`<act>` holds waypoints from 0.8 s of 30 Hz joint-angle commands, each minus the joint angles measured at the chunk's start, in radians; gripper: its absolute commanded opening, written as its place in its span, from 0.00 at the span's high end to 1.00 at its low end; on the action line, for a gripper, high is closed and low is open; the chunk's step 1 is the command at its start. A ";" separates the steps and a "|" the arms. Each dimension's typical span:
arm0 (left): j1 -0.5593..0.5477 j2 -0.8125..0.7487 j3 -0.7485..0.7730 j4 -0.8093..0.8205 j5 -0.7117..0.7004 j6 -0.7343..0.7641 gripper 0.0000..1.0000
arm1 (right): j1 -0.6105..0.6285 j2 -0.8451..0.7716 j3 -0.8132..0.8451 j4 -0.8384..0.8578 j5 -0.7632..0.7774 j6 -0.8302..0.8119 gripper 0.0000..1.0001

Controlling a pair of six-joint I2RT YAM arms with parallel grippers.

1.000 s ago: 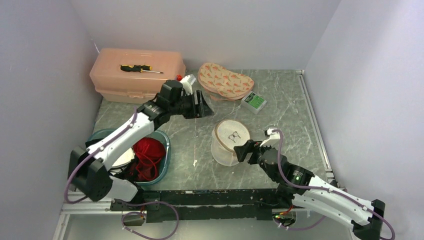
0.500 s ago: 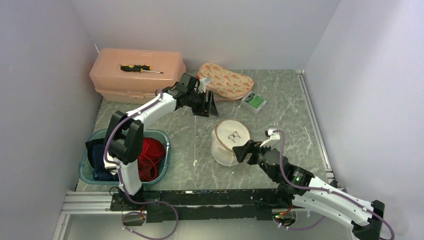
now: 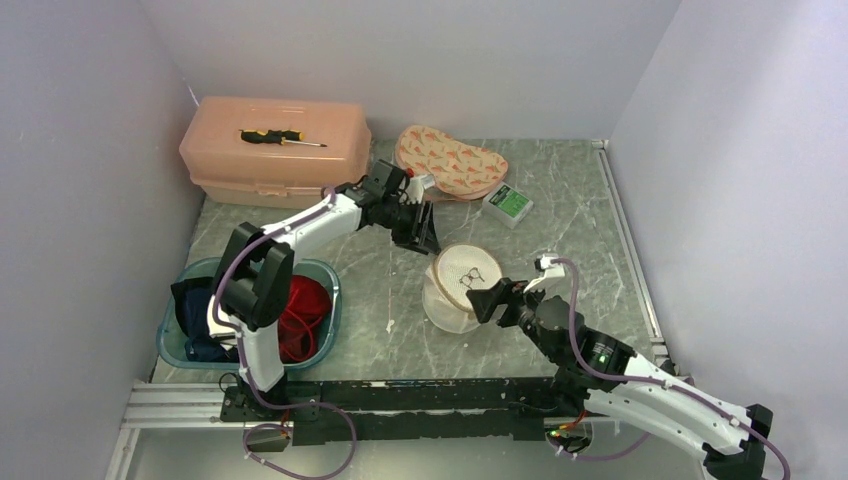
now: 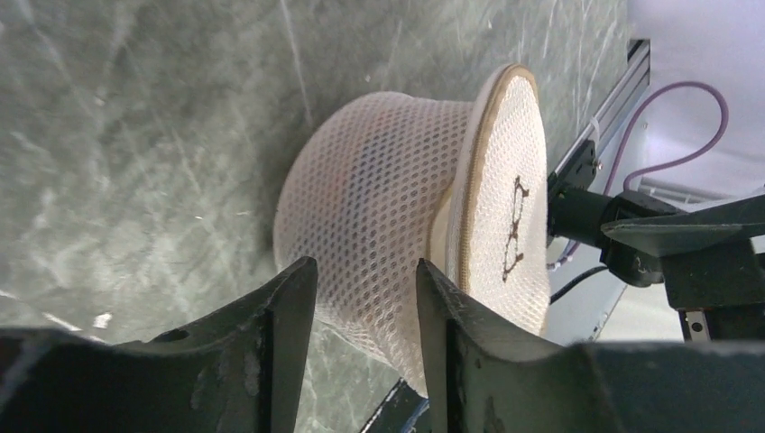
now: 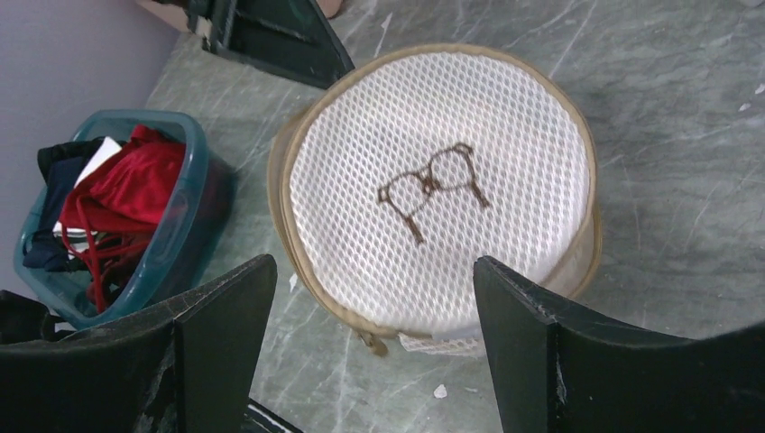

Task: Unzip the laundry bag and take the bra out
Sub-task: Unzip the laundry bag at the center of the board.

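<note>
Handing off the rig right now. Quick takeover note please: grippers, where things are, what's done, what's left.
Left gripper: open, empty, beside the laundry bag, facing its mesh side.
Right gripper: open, empty, at the bag's near edge.
Bra: not in view, most likely still inside the bag.
Done: nothing yet that I can see.
Left: the bag's lid sits flat, and I cannot tell whether it is zipped. Check it, then open the bag and take the bra out.

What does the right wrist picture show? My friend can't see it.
A round white mesh laundry bag with tan trim and a brown bra drawing on top sits on a grey marbled table. The right gripper hovers close with black jaws wide open. At the left, a teal plastic tub holds a bright red cloth item with thin cords and dark clothes.
</note>
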State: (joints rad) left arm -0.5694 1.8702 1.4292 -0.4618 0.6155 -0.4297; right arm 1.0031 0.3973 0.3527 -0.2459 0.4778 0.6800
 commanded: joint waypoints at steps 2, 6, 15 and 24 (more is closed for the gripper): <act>-0.031 0.007 -0.028 0.022 0.045 0.018 0.58 | -0.001 -0.013 0.069 -0.012 0.012 -0.031 0.17; -0.040 -0.021 -0.063 0.072 0.075 -0.011 0.81 | 0.000 -0.014 0.081 -0.047 0.040 -0.013 0.17; -0.038 -0.323 -0.394 0.345 -0.159 -0.294 0.97 | -0.003 0.056 0.100 -0.159 0.154 0.175 0.13; -0.133 -0.614 -0.740 0.643 -0.561 -0.642 0.97 | -0.062 0.075 0.058 -0.104 0.086 0.336 0.07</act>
State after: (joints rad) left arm -0.6518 1.2934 0.7265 0.0257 0.2546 -0.9260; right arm 0.9691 0.4889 0.4126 -0.4026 0.5926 0.9157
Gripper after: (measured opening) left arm 0.032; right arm 0.921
